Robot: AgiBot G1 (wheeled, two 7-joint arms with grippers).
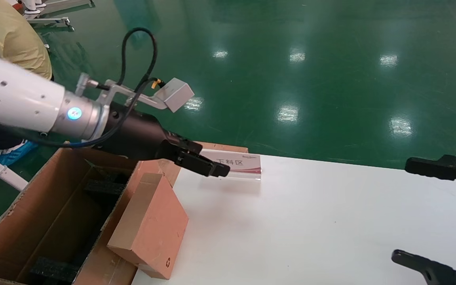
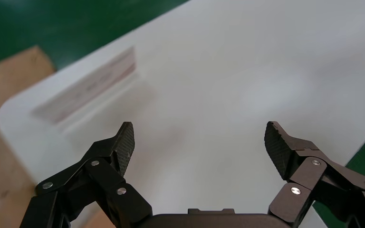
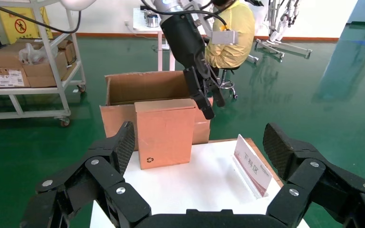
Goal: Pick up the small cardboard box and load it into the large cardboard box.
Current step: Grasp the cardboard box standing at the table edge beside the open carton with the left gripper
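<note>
The small cardboard box (image 1: 151,225) stands upright on the left edge of the white table (image 1: 311,221), against a flap of the large cardboard box (image 1: 34,221). Black foam blocks (image 1: 52,269) lie at the large box's bottom. My left gripper (image 1: 202,162) hovers above and just beyond the small box, apart from it. In the left wrist view it (image 2: 199,142) is open and empty over bare table. My right gripper (image 1: 441,213) is open and empty at the table's right side. In the right wrist view it (image 3: 199,145) faces the small box (image 3: 164,130) and the large box (image 3: 142,88).
A white and red sign card (image 1: 240,166) stands on the table's far left part, just beyond the left gripper; it also shows in the right wrist view (image 3: 252,164). A person in yellow (image 3: 230,33) sits behind the large box. A shelf cart with cartons (image 3: 28,61) stands farther off.
</note>
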